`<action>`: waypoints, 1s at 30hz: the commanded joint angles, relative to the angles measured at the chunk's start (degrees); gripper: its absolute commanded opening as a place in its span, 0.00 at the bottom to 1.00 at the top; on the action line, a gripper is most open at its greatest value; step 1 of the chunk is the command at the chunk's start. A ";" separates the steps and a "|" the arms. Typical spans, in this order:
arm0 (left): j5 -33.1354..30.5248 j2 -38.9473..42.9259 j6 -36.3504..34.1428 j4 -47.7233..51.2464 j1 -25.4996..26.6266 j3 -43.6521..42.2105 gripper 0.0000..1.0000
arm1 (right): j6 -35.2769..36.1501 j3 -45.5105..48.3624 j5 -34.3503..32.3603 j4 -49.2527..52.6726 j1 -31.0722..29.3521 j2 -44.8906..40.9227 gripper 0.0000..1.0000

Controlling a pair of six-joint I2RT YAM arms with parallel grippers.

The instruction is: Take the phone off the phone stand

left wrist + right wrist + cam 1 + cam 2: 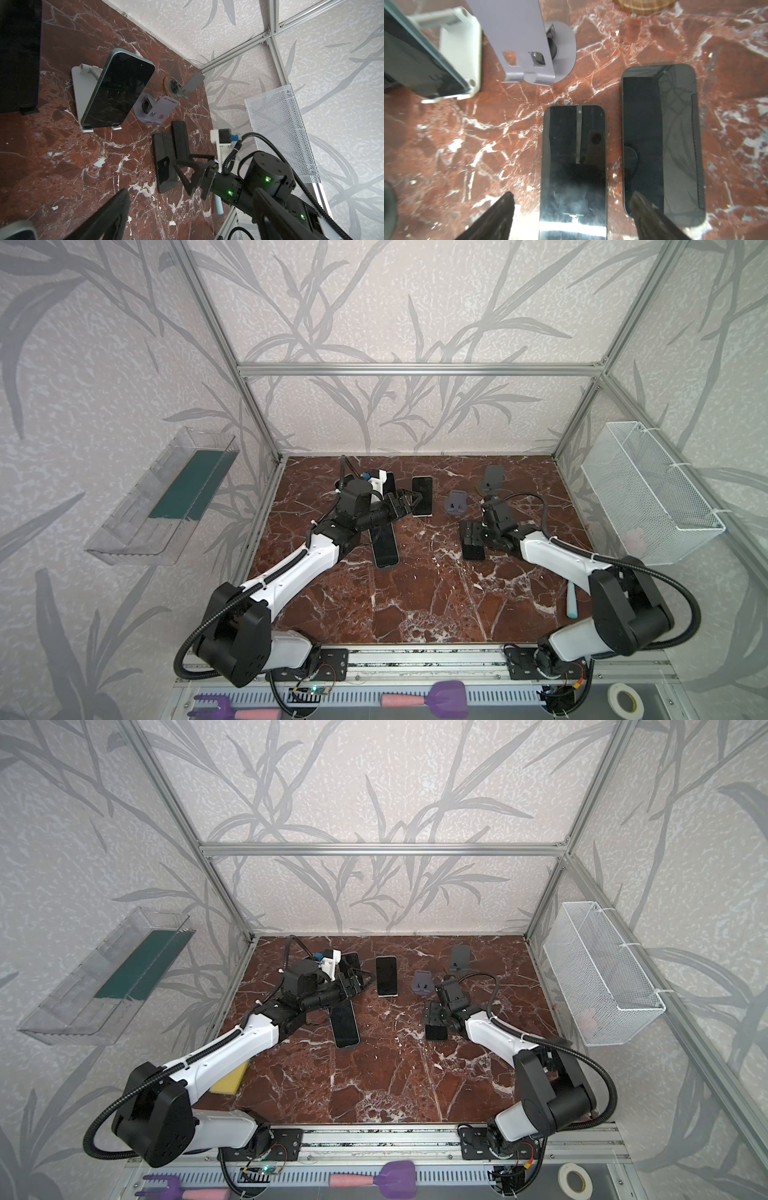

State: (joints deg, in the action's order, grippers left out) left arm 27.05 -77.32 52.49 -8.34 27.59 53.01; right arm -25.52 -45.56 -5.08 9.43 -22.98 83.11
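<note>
A dark phone leans upright on a white phone stand at the back middle of the marble table. My left gripper hovers open just left of it, touching nothing. My right gripper is open and low over two black phones lying flat side by side. Its fingers straddle the nearer one with a gap on each side. The second one lies beside it. A third flat phone lies under my left arm.
An empty lilac stand and an empty grey stand sit right of the white one. Another dark phone stands behind my left wrist. A wire basket hangs on the right wall. A pale blue tool lies near the right arm, a yellow sponge under the left.
</note>
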 commanded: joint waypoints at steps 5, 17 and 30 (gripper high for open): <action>-0.86 2.73 -1.07 0.02 -0.17 1.26 0.92 | -0.06 1.16 3.90 3.84 -0.10 -8.59 0.99; -7.66 7.82 -5.95 5.25 -0.24 1.74 0.92 | -3.81 7.03 0.28 14.23 -0.13 -19.45 0.98; -15.23 12.58 -7.42 7.59 -3.61 0.64 0.92 | -6.55 7.08 -1.57 18.55 -0.11 -29.82 0.97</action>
State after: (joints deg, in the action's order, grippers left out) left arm 14.17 -66.28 44.64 -0.86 25.50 53.10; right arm -31.33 -37.15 -4.69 25.76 -23.00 53.39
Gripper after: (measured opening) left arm 0.924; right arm 0.973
